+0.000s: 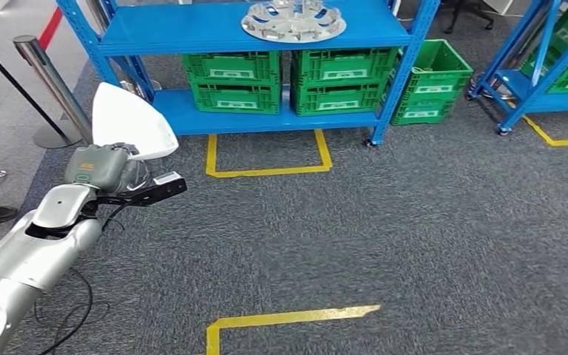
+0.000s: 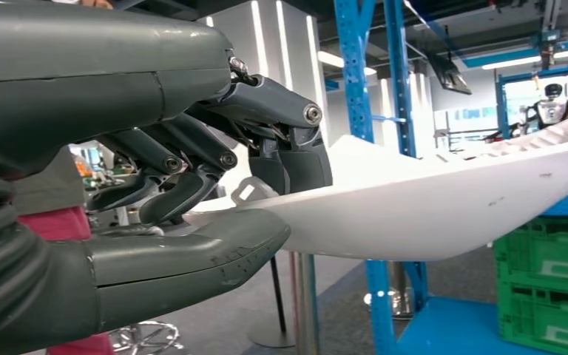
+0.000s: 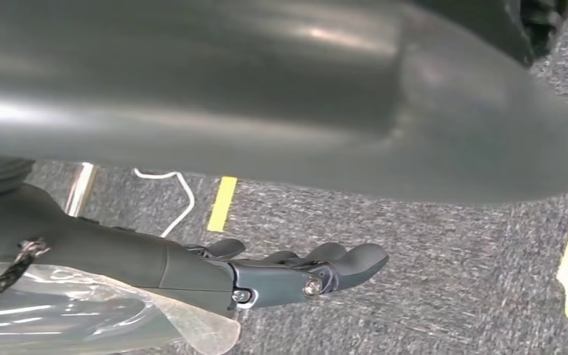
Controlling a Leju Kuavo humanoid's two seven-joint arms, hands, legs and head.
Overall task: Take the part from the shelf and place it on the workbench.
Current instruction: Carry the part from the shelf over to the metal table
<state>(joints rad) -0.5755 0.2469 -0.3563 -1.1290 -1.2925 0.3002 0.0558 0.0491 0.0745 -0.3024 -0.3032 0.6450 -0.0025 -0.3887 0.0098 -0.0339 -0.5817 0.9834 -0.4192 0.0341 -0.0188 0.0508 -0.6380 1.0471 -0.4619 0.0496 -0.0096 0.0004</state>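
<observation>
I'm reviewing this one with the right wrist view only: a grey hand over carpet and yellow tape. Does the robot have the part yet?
Observer: Yes. The left hand grips a white curved part at its edge, thumb beneath, fingers on top.
Operator: Where is it relative to the shelf?
Observer: In the head view the blue shelf stands ahead across the grey carpet; the part is held up at the robot's left.
Operator: Anything left on that shelf?
Observer: A round metal fixture lies on the upper level, green crates below.
Operator: And the right hand holds nothing?
Observer: Right hand looks empty; I cannot judge how far its fingers are spread.
</observation>
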